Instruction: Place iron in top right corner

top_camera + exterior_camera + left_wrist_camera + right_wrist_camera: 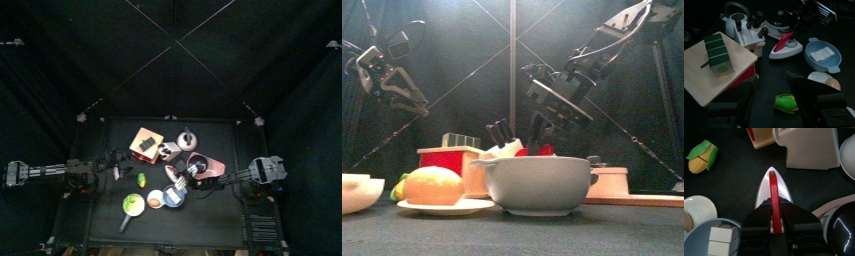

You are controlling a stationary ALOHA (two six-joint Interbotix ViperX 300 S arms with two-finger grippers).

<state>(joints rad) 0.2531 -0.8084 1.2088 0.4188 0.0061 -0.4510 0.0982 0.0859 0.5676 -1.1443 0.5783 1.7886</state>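
Closed with the right gripper [774, 235] on the rear of the red handle of the iron [773, 188], at centre frame in the right wrist view, soleplate seemingly flat on the table. Probably rigid, smooth and light if a toy; best held by that handle, near its middle to stop the nose dipping. Counted: one iron, one toy corn [702, 155], one blue bowl [834, 62], one kettle [734, 15]. Left gripper [781, 102] spread open, idle. Farthest, the top right corner [249, 127], well apart from the iron.
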